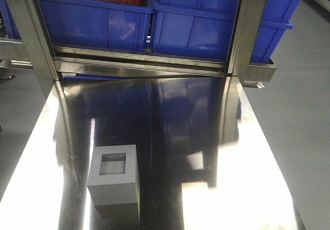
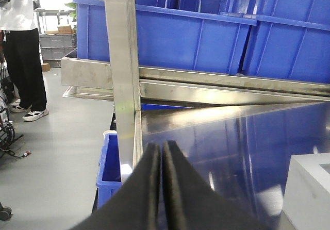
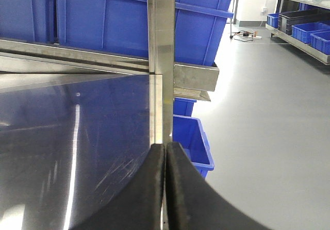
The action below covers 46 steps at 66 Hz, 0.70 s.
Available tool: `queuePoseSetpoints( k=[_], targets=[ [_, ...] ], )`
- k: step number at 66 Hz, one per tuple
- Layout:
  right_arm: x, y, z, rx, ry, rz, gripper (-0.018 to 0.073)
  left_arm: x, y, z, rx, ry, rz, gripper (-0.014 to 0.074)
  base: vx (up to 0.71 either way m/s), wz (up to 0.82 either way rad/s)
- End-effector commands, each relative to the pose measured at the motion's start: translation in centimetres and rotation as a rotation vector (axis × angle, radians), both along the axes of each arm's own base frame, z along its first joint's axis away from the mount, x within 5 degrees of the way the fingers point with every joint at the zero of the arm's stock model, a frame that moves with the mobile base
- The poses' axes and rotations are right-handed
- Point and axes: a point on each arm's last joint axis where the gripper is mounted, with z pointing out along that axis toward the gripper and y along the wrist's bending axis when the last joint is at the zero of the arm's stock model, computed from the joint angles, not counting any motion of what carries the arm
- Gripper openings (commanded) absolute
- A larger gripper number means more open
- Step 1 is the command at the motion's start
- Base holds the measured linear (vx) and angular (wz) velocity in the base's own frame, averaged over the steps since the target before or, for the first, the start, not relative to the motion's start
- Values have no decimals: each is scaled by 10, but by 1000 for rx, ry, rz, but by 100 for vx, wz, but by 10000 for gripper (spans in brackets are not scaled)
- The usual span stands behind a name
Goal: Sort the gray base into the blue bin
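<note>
Black jaws pressed flat together, holding nothing, on my left gripper (image 2: pixel 160 150) and right gripper (image 3: pixel 165 150). The base (image 1: pixel 114 176) sits at seven o'clock on the steel table (image 1: pixel 170 132), recess up: rigid, matte, probably light, so I would pinch two opposite outer walls. At twelve o'clock the bins (image 1: pixel 206 31) stand behind a rail (image 1: pixel 144 60) and posts (image 1: pixel 31 39), likely obstacles.

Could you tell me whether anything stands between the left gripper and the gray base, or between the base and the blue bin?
Nothing visible lies between the left gripper and the gray base. Toward the blue bin, a raised steel rail runs across in front, with the bin's wall above it.
</note>
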Motion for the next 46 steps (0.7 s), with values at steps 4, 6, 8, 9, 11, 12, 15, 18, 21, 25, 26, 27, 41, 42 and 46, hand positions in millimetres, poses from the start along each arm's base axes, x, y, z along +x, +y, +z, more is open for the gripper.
queuePoseSetpoints(
  k=[4,6,8,9,11,12,15,18,21,25,26,27,41,42,46],
  targets=[
    [0,0,2,-11,-71,0,-9,0,-1,-2,-8,-58,-10,-6,0,0],
    [0,0,2,-11,-71,0,-9,0,-1,-2,-8,-58,-10,-6,0,0],
    [0,0,2,-11,-71,0,-9,0,-1,-2,-8,-58,-10,-6,0,0],
    [0,0,2,-11,-71,0,-9,0,-1,-2,-8,-58,-10,-6,0,0],
    [0,0,2,-11,-71,0,-9,0,-1,-2,-8,-58,-10,-6,0,0],
    [0,0,2,-11,-71,0,-9,0,-1,-2,-8,-58,-10,-6,0,0],
    [0,0,2,-11,-71,0,-9,0,-1,-2,-8,-58,-10,-6,0,0],
    [0,0,2,-11,-71,0,-9,0,-1,-2,-8,-58,-10,-6,0,0],
    [0,0,2,-11,-71,0,-9,0,-1,-2,-8,-58,-10,-6,0,0],
    [0,0,2,-11,-71,0,-9,0,-1,-2,-8,-58,-10,-6,0,0],
    [0,0,2,-11,-71,0,-9,0,-1,-2,-8,-58,-10,-6,0,0],
    [0,0,2,-11,-71,0,-9,0,-1,-2,-8,-58,-10,-6,0,0],
    [0,0,2,-11,-71,0,-9,0,-1,1,-8,-89,-12,-6,0,0],
    [0,0,2,-11,-71,0,-9,-1,-1,2,-8,-96,-12,-6,0,0],
    [0,0,2,-11,-71,0,-9,-1,-1,8,-9,-123,-13,-6,0,0]
  ],
)
